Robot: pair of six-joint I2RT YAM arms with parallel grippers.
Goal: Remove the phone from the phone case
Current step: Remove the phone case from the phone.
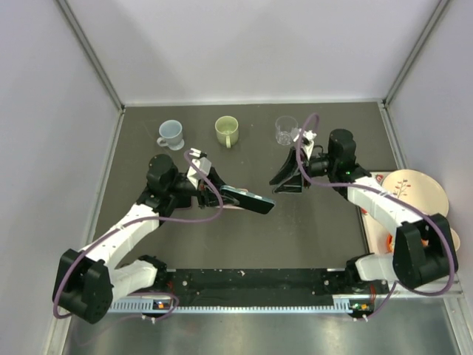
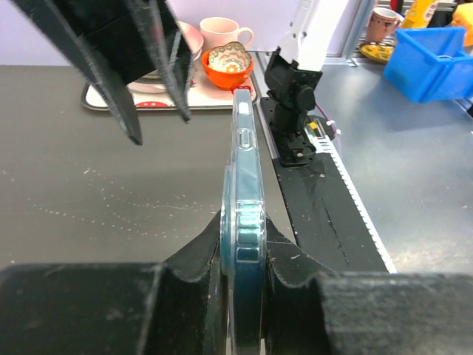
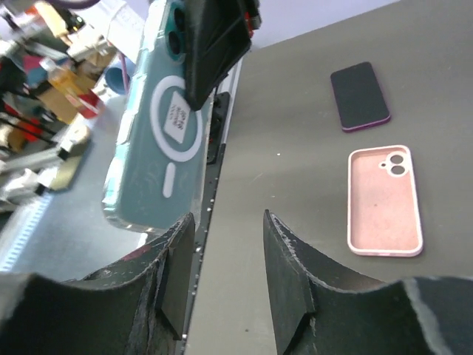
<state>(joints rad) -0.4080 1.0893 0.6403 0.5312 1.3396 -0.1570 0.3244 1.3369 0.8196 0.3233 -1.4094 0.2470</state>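
A teal phone sits inside a clear phone case (image 3: 159,126) with a white ring on its back. My left gripper (image 2: 242,229) is shut on the cased phone (image 2: 244,170), holding it edge-up above the table. From above, the phone (image 1: 247,200) sticks out to the right of the left gripper (image 1: 214,194). My right gripper (image 1: 284,180) hangs just right of the phone's free end. In its own view the right gripper (image 3: 229,222) is open and holds nothing, with the case's lower corner beside its left finger. Its fingers (image 2: 133,111) hang apart from the phone.
An empty pink case (image 3: 384,201) and a dark phone (image 3: 360,96) lie flat on the table. A pale blue cup (image 1: 171,134), a green mug (image 1: 227,130) and a clear glass (image 1: 286,129) stand at the back. A tray with a plate (image 1: 414,192) is at the right edge.
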